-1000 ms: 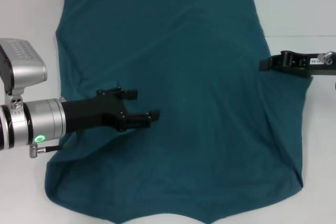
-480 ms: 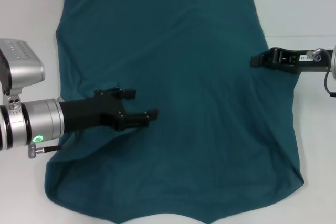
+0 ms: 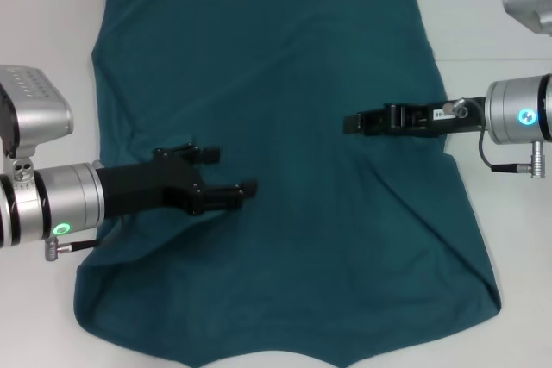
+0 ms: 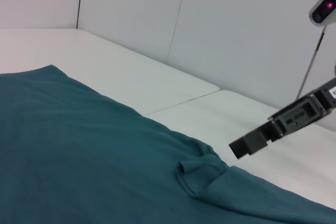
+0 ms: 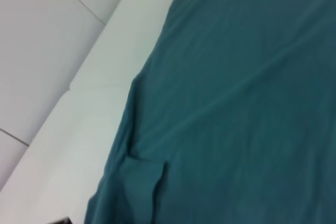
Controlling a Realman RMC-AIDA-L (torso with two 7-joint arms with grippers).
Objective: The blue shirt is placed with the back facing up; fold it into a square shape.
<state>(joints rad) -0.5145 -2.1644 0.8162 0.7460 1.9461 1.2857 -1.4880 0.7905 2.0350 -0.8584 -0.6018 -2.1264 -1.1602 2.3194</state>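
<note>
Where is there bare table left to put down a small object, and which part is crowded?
The blue shirt covers most of the table. Bare strips lie past its far right corner and along its far left edge. The middle is crowded: the left gripper, open, and the right gripper both hang over the cloth there.

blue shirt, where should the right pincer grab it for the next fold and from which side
Probably the right side edge of the plain dark teal-blue short-sleeved T-shirt, near the tucked-in sleeve fold. Come in low from the robot's right, over the white table, since the fabric lies flat there and the edge is free. The right pincer hovers over the cloth past that edge; the left pincer hangs open over the left half.
</note>
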